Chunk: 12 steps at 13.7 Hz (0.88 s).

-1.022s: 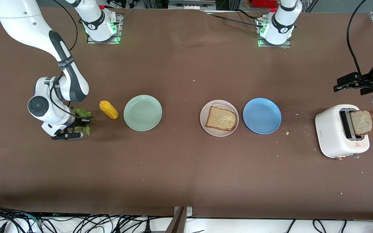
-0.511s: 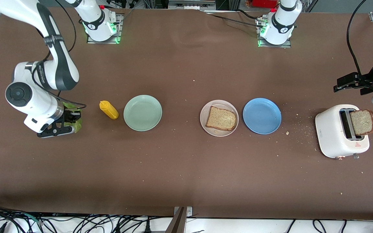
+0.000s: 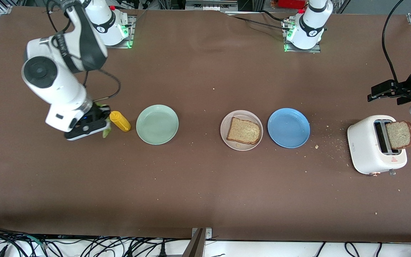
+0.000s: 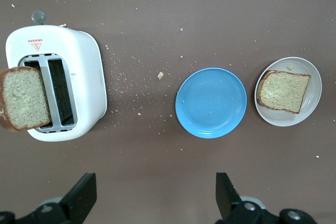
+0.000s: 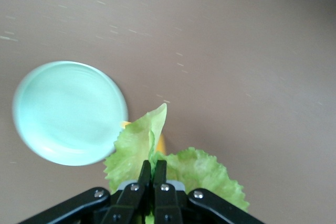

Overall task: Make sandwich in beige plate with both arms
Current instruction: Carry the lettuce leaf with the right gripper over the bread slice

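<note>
Right wrist view shows the right gripper (image 5: pixel 152 169) pinched tight on the lettuce leaf (image 5: pixel 197 174), airborne beside the mustard bottle (image 3: pixel 120 121) and near the mint-green plate (image 3: pixel 157 124). The leaf looks light, limp and tearable, so a grip at its thicker edge seems safest (it may flutter). One bread slice (image 3: pixel 244 130) lies in the beige plate (image 3: pixel 227 137); another leans from the toaster (image 3: pixel 373 150). The left gripper (image 4: pixel 152 195) waits spread apart, high above the table near that toaster.
</note>
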Each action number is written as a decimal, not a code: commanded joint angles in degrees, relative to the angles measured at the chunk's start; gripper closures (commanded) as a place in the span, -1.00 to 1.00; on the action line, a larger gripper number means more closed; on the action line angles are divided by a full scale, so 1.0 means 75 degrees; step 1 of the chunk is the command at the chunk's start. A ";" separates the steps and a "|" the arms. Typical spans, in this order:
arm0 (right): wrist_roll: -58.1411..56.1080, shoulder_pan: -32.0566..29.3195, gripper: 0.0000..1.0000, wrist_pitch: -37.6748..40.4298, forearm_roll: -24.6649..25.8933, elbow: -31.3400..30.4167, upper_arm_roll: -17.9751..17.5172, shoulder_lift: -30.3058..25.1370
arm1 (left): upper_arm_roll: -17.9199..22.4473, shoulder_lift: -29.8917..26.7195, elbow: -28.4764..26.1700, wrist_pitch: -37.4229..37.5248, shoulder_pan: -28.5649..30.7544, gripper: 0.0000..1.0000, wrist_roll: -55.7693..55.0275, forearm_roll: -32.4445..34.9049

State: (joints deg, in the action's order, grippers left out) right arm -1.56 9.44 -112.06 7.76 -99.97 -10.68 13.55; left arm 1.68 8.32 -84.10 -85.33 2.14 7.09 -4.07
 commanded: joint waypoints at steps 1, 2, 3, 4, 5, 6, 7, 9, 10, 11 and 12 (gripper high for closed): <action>0.0545 0.0311 1.00 0.0094 -0.0481 0.0437 -0.0554 0.0161 | 0.0010 0.0004 0.0069 0.0080 -0.0028 -1.00 -0.0031 0.0028; 0.0826 0.0463 1.00 0.0013 -0.0727 0.0636 -0.0673 0.0336 | 0.0010 0.0004 0.0069 0.0068 -0.0028 -1.00 -0.0031 0.0028; 0.1119 0.0615 1.00 -0.0278 -0.0869 0.0824 -0.0767 0.0512 | 0.0010 0.0004 0.0069 0.0080 -0.0028 -1.00 -0.0031 0.0028; 0.1342 0.0710 1.00 -0.0676 -0.0975 0.0895 -0.0814 0.0699 | 0.0010 0.0004 0.0069 0.0080 -0.0028 -1.00 -0.0031 0.0028; 0.1437 0.0896 1.00 -0.1144 -0.1196 0.0896 -0.0815 0.0887 | 0.0010 0.0004 0.0069 0.0080 -0.0028 -1.00 -0.0043 0.0028; 0.1519 0.1119 1.00 -0.1659 -0.1489 0.0896 -0.0815 0.1132 | 0.0010 0.0004 0.0069 0.0080 -0.0016 -1.00 -0.0031 0.0028; 0.1671 0.1318 1.00 -0.2209 -0.1735 0.0907 -0.0815 0.1413 | 0.0010 0.0004 0.0069 0.0080 -0.0016 -1.00 -0.0031 0.0016; 0.1998 0.1705 1.00 -0.3498 -0.1995 0.0954 -0.0815 0.1964 | 0.0010 0.0004 0.0069 0.0080 -0.0016 -1.00 -0.0031 0.0016; 0.2232 0.1904 1.00 -0.4049 -0.2042 0.1117 -0.0838 0.2338 | 0.0010 0.0004 0.0069 0.0068 -0.0016 -1.00 -0.0031 0.0016; 0.2420 0.2080 1.00 -0.4565 -0.2042 0.1432 -0.0919 0.2771 | 0.0010 0.0004 0.0069 0.0068 -0.0016 -1.00 -0.0031 0.0016; 0.2585 0.2291 1.00 -0.4965 -0.2031 0.1713 -0.0943 0.3158 | 0.0010 0.0004 0.0069 0.0068 -0.0016 -1.00 -0.0031 0.0028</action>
State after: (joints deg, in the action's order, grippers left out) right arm 15.20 24.06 -145.29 -6.56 -93.87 -17.22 30.75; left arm 1.67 8.35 -84.10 -85.33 2.15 7.09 -4.07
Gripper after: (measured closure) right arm 0.956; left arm 0.000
